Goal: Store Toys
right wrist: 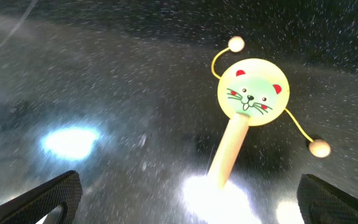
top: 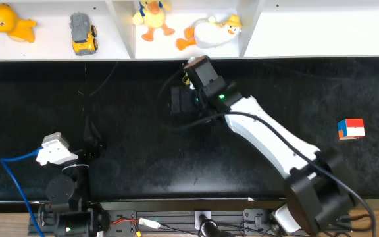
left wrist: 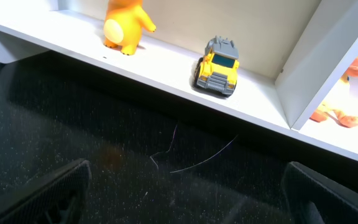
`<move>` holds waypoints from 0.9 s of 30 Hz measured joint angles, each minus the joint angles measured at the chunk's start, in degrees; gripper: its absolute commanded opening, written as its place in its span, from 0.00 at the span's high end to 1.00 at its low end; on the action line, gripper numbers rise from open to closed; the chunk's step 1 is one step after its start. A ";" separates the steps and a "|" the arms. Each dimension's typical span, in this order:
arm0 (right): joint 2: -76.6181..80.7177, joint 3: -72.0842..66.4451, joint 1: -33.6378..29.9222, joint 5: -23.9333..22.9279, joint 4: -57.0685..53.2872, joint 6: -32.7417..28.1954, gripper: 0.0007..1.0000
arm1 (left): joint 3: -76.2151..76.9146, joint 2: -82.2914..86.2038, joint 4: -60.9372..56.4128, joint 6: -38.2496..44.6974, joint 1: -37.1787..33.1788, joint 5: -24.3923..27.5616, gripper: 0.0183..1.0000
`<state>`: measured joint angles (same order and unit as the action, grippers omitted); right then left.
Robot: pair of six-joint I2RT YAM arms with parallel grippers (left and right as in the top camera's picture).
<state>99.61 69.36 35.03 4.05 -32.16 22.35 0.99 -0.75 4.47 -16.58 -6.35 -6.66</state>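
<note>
Jaws wide open and empty on left gripper (left wrist: 188, 199) and right gripper (right wrist: 185, 199), four toys (top: 83, 34) already on the shelf (top: 308, 29) along the top edge, two left to store: rattle (right wrist: 247, 106) by the right gripper mid-frame, cube (top: 351, 129) at far right.

Before your right gripper (right wrist: 191, 208), the rattle (right wrist: 252, 93) is pale green with red ears; beyond your left gripper (left wrist: 188, 202), a yellow-grey truck (left wrist: 217, 67).
</note>
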 measured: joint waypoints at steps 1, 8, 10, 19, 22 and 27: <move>1.07 0.48 0.00 -0.07 0.02 0.61 0.00 | 0.00 0.00 0.00 0.00 0.00 -0.02 0.00; 8.35 4.74 0.00 -0.57 -2.34 3.54 0.03 | 0.00 0.00 0.00 0.00 0.00 -0.02 0.00; 9.64 5.44 0.00 -0.66 -2.64 3.91 0.03 | 0.00 0.00 0.02 0.00 0.00 -0.02 0.00; 12.66 8.41 0.00 -2.08 -4.04 4.39 0.17 | 0.00 0.00 0.02 0.00 0.00 -0.02 0.00; 12.96 8.72 0.00 -2.56 -5.55 4.22 0.29 | 0.00 0.00 0.00 0.00 0.00 -0.02 0.00; 13.40 9.35 -0.02 -3.10 -8.55 3.48 0.48 | 0.00 0.00 0.00 0.00 0.00 0.00 0.00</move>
<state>113.01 78.72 35.00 0.95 -40.71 25.82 0.99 -0.75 4.47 -16.58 -6.35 -6.66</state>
